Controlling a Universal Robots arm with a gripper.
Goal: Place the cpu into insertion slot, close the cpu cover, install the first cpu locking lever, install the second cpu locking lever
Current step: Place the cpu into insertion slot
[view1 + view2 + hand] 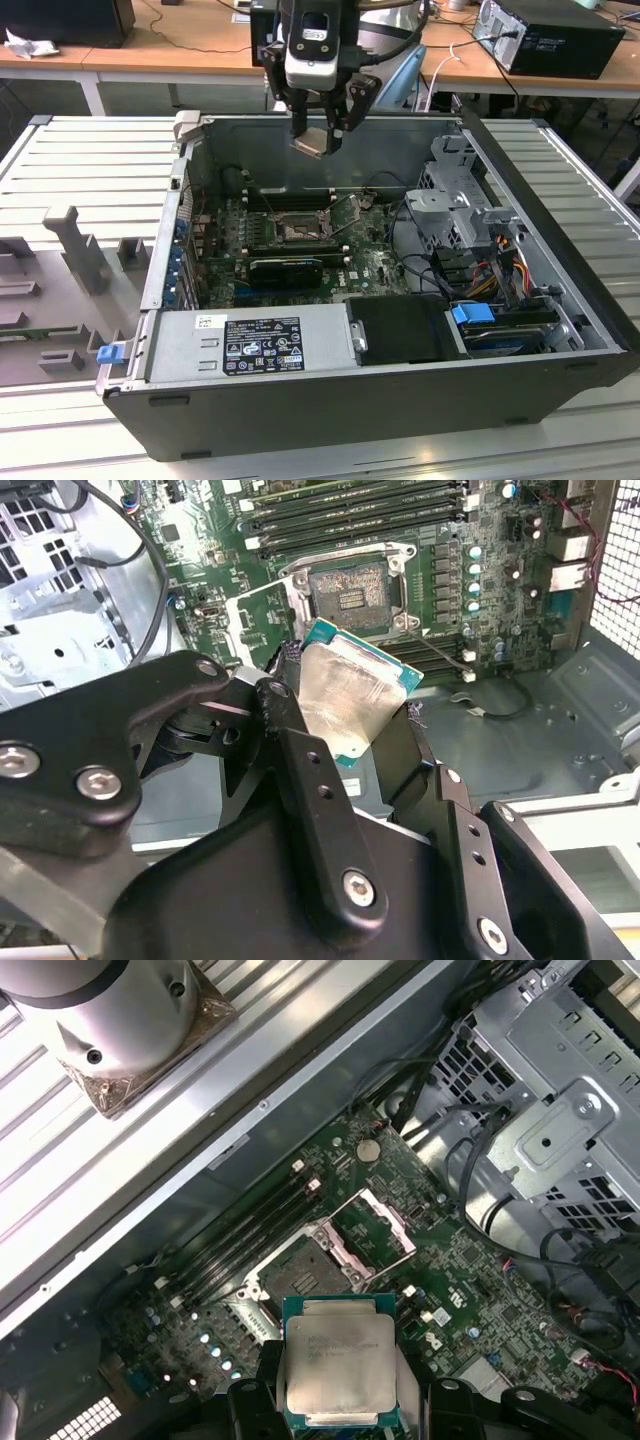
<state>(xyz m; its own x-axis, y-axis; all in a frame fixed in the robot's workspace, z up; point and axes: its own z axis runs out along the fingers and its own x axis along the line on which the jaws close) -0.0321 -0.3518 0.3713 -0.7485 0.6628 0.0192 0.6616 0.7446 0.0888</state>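
- The fingers (300,760) were closed on the chip (340,1360), clamping two opposite edges.
- The chip (308,143) hung in the air above the open computer case (330,400), well clear of the socket (298,1278), which lay empty with its cover (372,1228) swung up.
- Handling, as judged: light, stiff and flat, with a smooth metal face. The underside contacts are fragile, so an edge grip is the sound one.
- Orientation: the pale face was turned towards both wrist cameras, and the chip sat tilted in the exterior view. It is square, so it has no long axis.
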